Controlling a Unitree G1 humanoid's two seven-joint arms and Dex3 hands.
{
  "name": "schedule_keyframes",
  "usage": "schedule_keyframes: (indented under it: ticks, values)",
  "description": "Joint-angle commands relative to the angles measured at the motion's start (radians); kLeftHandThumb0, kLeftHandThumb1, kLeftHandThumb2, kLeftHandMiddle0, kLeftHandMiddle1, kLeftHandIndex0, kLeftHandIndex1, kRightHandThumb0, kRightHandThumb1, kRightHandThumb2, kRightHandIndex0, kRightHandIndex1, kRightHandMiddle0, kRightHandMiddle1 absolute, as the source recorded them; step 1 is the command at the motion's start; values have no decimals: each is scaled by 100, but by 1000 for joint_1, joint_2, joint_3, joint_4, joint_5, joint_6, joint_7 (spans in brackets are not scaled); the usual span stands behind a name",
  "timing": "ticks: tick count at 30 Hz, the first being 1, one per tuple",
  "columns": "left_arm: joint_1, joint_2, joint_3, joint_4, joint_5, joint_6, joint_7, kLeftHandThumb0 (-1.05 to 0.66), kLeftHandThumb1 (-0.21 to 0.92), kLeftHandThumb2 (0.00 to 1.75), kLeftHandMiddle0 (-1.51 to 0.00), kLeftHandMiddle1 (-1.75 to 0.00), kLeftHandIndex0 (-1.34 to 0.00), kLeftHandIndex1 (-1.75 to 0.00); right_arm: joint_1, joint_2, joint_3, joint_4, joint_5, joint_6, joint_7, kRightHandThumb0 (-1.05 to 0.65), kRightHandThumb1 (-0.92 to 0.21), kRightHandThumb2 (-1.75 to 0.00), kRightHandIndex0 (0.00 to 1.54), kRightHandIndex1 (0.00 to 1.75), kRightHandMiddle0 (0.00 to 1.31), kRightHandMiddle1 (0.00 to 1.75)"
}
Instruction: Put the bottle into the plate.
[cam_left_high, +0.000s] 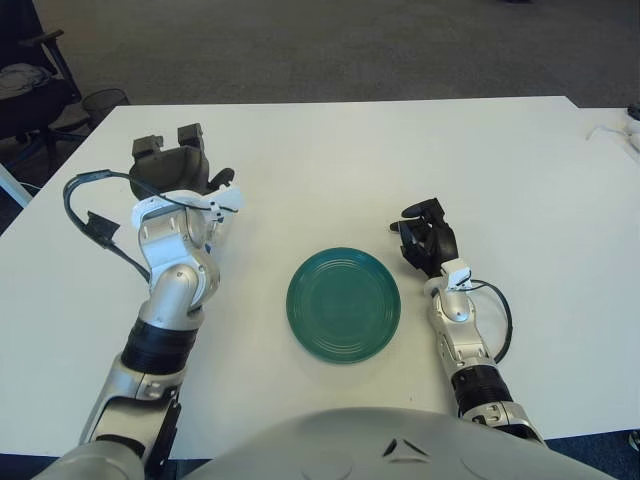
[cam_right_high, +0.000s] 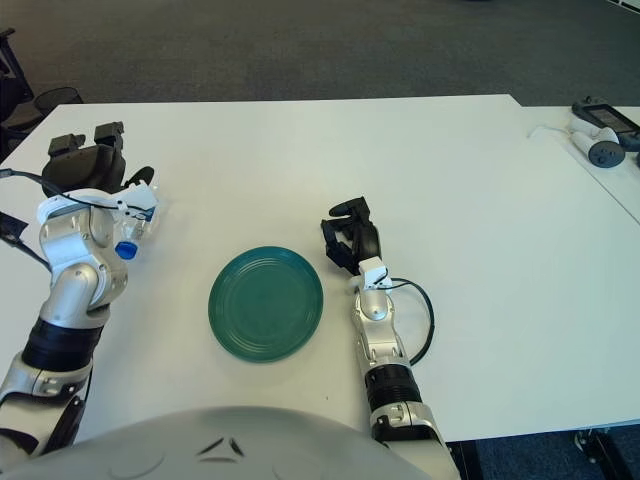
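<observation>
A clear plastic bottle (cam_right_high: 135, 225) with a blue cap and a white label shows at my left hand (cam_left_high: 185, 165), at the left of the table. The hand's fingers are spread wide. The cap points down towards me. My forearm hides much of the bottle. A round dark green plate (cam_left_high: 343, 305) lies flat in the middle of the table, to the right of and nearer to me than the bottle. My right hand (cam_left_high: 425, 240) shows just to the right of the plate with its fingers curled, holding nothing.
The white table (cam_left_high: 400, 150) stretches far behind the plate. A second white table with small devices (cam_right_high: 600, 135) stands at the far right. A dark chair and a basket (cam_left_high: 100, 100) stand off the table's far left corner.
</observation>
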Motion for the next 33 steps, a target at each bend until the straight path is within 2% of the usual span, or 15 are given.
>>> schedule_keyframes:
  ticks: [1, 16, 19, 25, 29, 33]
  values:
    - [49, 27, 9, -65, 0, -27, -47, -105, 92, 117, -8, -16, 0, -1, 64, 17, 10, 73, 3, 56, 2, -34, -92, -53, 44, 118, 18, 175]
    - [99, 62, 72, -144, -63, -119, -74, -105, 92, 117, -21, -23, -1, -1, 60, 16, 17, 75, -9, 70, 0, -34, -92, -52, 45, 120, 18, 175]
    - [99, 64, 80, -145, -65, -125, -83, -105, 92, 117, -19, -34, 0, -2, 59, 16, 18, 76, -10, 71, 1, -34, -92, -52, 46, 120, 18, 175]
    - [81, 60, 83, -120, -29, -112, -98, -105, 92, 116, -14, -44, 0, -1, 55, 16, 17, 80, -8, 76, 3, -34, -92, -53, 47, 120, 18, 175]
    - [10, 51, 79, 9, 6, -79, -66, -105, 92, 115, -12, -47, 0, 0, 47, 17, 15, 98, -4, 64, 5, -34, -92, -53, 47, 120, 18, 175]
    - [-92, 66, 83, 214, -13, -54, -12, -105, 92, 115, -9, -48, 0, 0, 44, 15, 15, 112, -3, 50, 8, -34, -92, -52, 44, 121, 18, 175]
